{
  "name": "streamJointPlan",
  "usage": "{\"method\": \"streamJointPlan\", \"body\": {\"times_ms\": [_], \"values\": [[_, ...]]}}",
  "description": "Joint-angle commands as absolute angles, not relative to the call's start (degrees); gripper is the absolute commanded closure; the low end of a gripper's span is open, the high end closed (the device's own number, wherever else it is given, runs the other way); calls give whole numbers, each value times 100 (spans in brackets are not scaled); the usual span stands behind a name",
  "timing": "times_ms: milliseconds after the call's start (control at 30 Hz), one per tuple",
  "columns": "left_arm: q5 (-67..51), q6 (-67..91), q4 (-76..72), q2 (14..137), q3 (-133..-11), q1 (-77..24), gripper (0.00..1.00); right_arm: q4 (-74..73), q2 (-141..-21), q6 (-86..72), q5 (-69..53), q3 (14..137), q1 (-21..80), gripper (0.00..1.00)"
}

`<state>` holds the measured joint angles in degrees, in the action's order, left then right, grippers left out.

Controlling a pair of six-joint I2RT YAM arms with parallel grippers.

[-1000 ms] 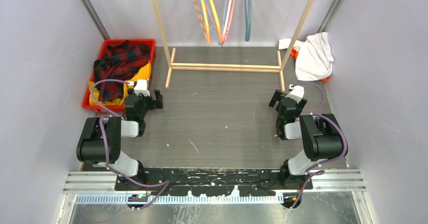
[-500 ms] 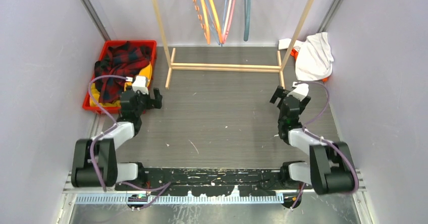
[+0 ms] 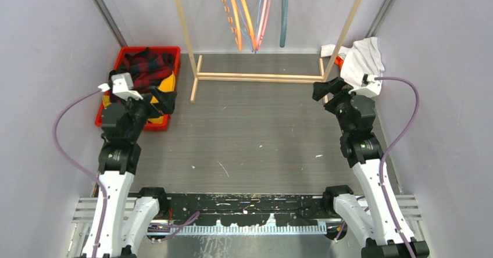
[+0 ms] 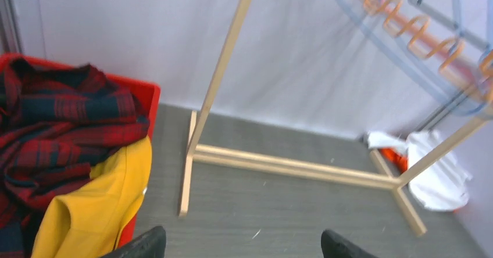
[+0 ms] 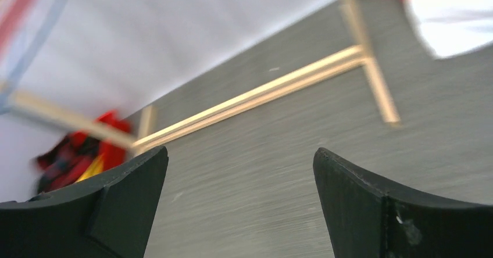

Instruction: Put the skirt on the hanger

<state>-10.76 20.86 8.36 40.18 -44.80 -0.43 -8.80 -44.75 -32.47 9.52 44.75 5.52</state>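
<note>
— Any sign of the skirt?
— Probably in the red bin (image 3: 100,116) at the far left of the surface (image 3: 250,133). Filled with a plaid cloth (image 3: 145,66) toward the back and a yellow cloth (image 3: 166,83) draped at the near right rim. Cannot tell which of the two to call the skirt.
— And the hangers (image 3: 250,14)?
— Hung in a bunch from the top of the wooden rack (image 3: 261,76) at the back: orange, pink, blue.
— Left claw (image 3: 164,101)?
— Spread wide, gripping nothing. Seen from above, over the near right corner of the bin, right by the yellow cloth. Aimed toward the rack.
— Right claw (image 3: 324,88)?
— Equally wide, equally empty. Up by the right post of the rack, just beside a white cloth (image 3: 363,63) heaped at the far right.
</note>
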Motion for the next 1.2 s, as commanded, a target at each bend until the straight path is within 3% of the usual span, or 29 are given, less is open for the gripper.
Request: {"method": "streamJointPlan", "body": {"times_ms": [0,133,233,367,600,933,1167], "values": [[-1139,2724,2333,3765,-5397,-62,1,-1342,-4349,-4066,-1204,4650,571,0],[-786,3348,2524,3789,-5543,-64,1,-1552,-4789,-4223,-2010,4944,567,0],[-1171,3359,2339,4128,-5614,-61,0,-1770,-5115,-4101,-2136,5374,586,0],[-471,3131,3263,5099,-6190,-41,1,-1986,-5427,-3909,-1846,5993,729,0],[799,3137,3481,6120,-6266,329,0,-2894,-5953,-3200,-460,7093,1604,13],[2052,3069,3094,7316,-6673,521,0,-2736,-5822,-3080,-503,6365,1765,17],[1806,3040,2695,8066,-6843,519,9,-2460,-5763,-3178,-725,5989,1761,17]]}}
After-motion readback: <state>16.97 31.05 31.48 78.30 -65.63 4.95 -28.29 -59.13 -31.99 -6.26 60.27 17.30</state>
